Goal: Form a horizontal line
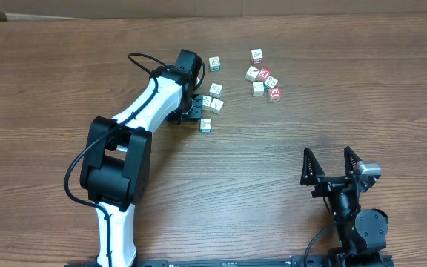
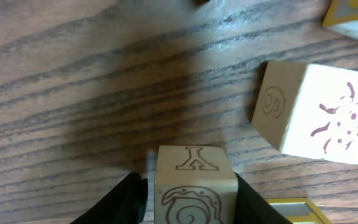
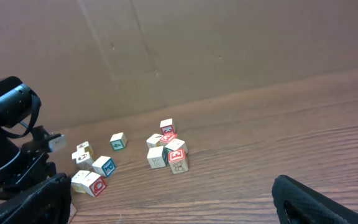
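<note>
Small cream picture cubes lie scattered; a horizontal line shows in the overhead view, where the table meets the wall. My left gripper [image 1: 196, 108] reaches into the left group of cubes [image 1: 216, 88]. In the left wrist view a cube with a brown snail and a letter [image 2: 194, 186] sits between its fingers on the table. The right finger touches the cube and a thin gap remains at the left finger [image 2: 123, 199]. A ladybird cube [image 2: 316, 112] lies just beyond to the right. My right gripper [image 1: 329, 159] stands wide open near the front right, far from any cube, with nothing between its fingers.
A second cluster of several cubes [image 1: 264, 77], some with red faces, lies at the back right, also seen as a cluster [image 3: 166, 146] in the right wrist view. A yellow-edged cube [image 2: 291, 208] sits close to the left gripper's right finger. A brown cardboard wall [image 3: 229, 43] backs the table.
</note>
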